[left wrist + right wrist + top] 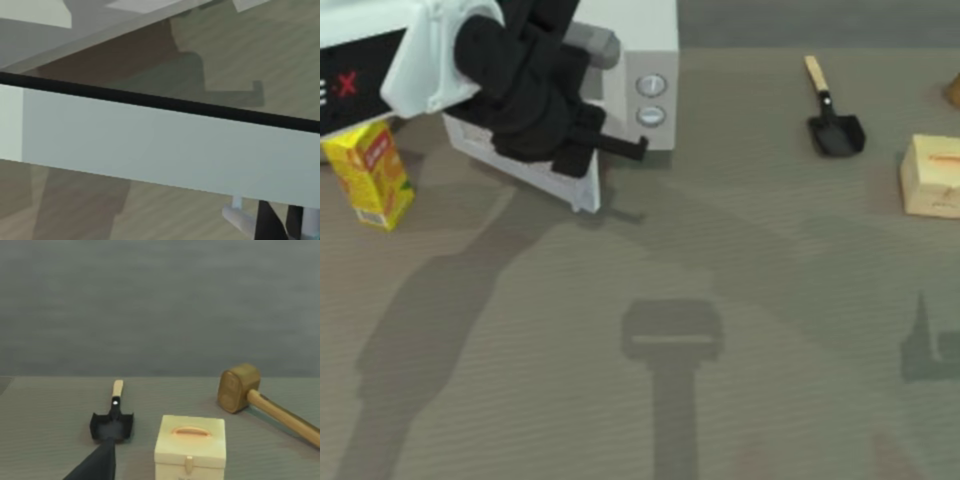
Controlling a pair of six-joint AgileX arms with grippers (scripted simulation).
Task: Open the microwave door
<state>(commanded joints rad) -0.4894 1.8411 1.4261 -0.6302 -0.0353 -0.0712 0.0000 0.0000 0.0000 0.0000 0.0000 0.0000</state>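
Olive tabletop (740,300), microwave (640,50) at 11 o'clock: microwave door (545,175) partly swung open.
Left pincer (620,147) at door edge, grip indiscernible; right pincer out of top view; further swing remains.

Left arm (525,95) hides most of the microwave door (570,185) and the left gripper's fingers; mallet (260,400) handle runs off the right wrist view's edge
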